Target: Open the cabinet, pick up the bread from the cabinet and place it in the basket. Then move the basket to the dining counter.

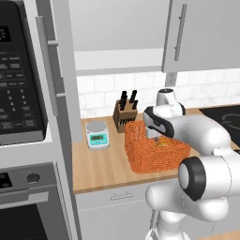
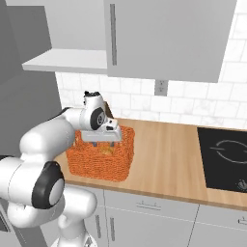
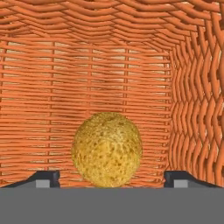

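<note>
On the wooden worktop (image 2: pixel 169 144), under the cabinet (image 2: pixel 164 38), the orange basket (image 1: pixel 140 154) is sitting with the bread (image 3: pixel 107 149) lying inside; the gripper (image 3: pixel 112 177) is hanging just above it, jaws wide, holding nothing. Placing is finishing; next, gripping the basket's rim.

The arm (image 1: pixel 201 136) hides the basket's (image 1: pixel 145 157) right end in the left base view, and the hand covers part of its rim in the right base view. The bread (image 3: pixel 107 149) is cut off at its base by the gripper's grey body in the hand view; in the base views it is a small yellow speck, too small to make out. Both fingertips (image 3: pixel 43 178) barely show. The oven (image 1: pixel 18 70) and hob (image 2: pixel 226 157) run off the frame edges. The scale's (image 1: pixel 97 135) display is unreadable.
</note>
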### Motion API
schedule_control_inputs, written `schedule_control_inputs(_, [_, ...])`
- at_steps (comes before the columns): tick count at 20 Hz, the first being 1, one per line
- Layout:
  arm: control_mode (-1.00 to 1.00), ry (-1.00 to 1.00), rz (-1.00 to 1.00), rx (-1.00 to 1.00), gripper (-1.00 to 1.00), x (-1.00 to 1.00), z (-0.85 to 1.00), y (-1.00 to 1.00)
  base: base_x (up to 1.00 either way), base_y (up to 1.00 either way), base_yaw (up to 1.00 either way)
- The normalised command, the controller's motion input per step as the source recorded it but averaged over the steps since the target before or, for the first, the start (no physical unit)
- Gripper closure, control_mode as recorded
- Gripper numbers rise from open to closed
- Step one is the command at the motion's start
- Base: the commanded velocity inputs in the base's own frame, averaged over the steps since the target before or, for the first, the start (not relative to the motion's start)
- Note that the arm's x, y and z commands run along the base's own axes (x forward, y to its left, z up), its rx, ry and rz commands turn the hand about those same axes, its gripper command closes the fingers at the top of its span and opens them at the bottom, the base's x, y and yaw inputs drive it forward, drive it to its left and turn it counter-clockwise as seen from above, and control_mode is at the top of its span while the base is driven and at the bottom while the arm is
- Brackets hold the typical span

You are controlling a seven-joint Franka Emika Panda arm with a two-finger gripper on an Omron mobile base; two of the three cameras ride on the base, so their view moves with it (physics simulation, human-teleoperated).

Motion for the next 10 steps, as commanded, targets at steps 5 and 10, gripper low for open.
schedule_control_inputs(5, [-1.00,-0.11,0.00,0.00,-1.00,-0.04,0.08,0.00,0.00,0.00,0.00])
schedule_control_inputs(10, [-1.00,-0.18,0.00,0.00,-1.00,-0.42,0.37,0.00,0.00,0.00,0.00])
